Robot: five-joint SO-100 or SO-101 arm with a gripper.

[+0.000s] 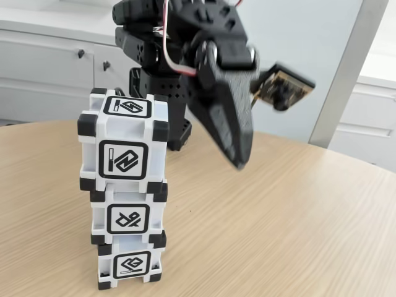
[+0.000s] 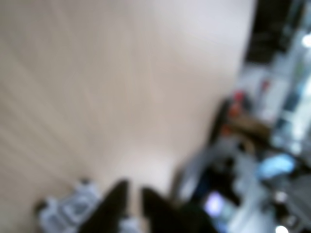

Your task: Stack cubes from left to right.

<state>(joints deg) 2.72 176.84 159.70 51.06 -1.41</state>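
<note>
Three cubes (image 1: 127,189) stand stacked at lower left of the fixed view on the surface (image 1: 291,216), the top one offset leftward. The gripper (image 1: 238,159) hangs just right of it, fingers near together, holding nothing. A sideways swing could topple the tower.

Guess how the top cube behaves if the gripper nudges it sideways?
The top cube sits slightly offset on the middle cube, so it would probably slide or tip off. The whole three-high stack looks narrow and may topple. The cube looks like rigid plastic, likely light. The gripper hangs beside it.
</note>
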